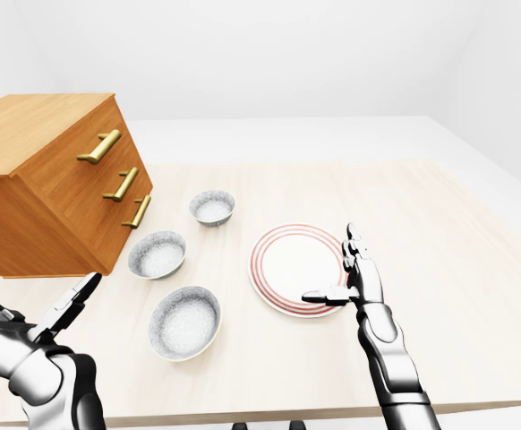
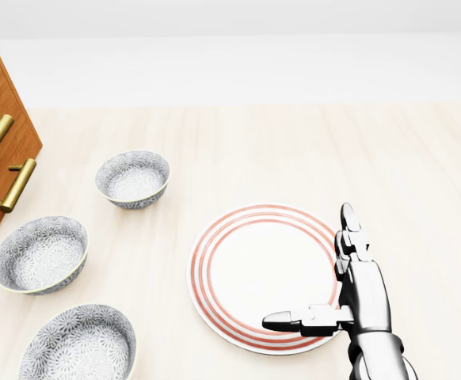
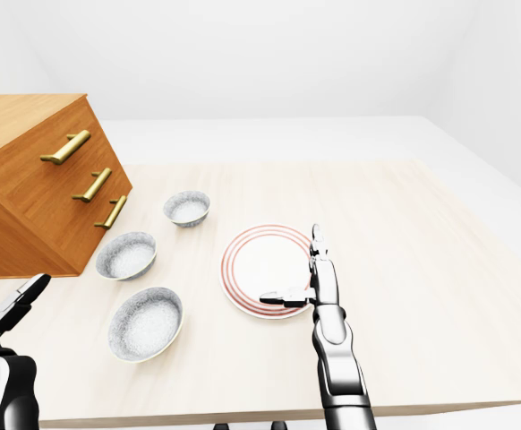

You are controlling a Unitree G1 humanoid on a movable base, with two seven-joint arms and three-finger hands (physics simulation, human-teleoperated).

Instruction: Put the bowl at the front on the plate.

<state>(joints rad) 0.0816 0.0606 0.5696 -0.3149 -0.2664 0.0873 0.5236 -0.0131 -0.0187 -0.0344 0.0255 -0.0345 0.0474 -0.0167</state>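
Observation:
Three grey patterned bowls lie in a slanted row left of the plate. The lowest bowl is cut by the head view's bottom edge, with the middle bowl and the top bowl above it. The white plate has red rings. My right hand is open over the plate's lower right rim, thumb pointing left, holding nothing. In the left-eye view my left hand hovers open at the lower left, left of the lowest bowl and apart from it.
A wooden drawer cabinet with brass handles stands at the left, close to the middle bowl. The pale wooden table stretches right of the plate, and its near edge runs along the bottom of the left-eye view.

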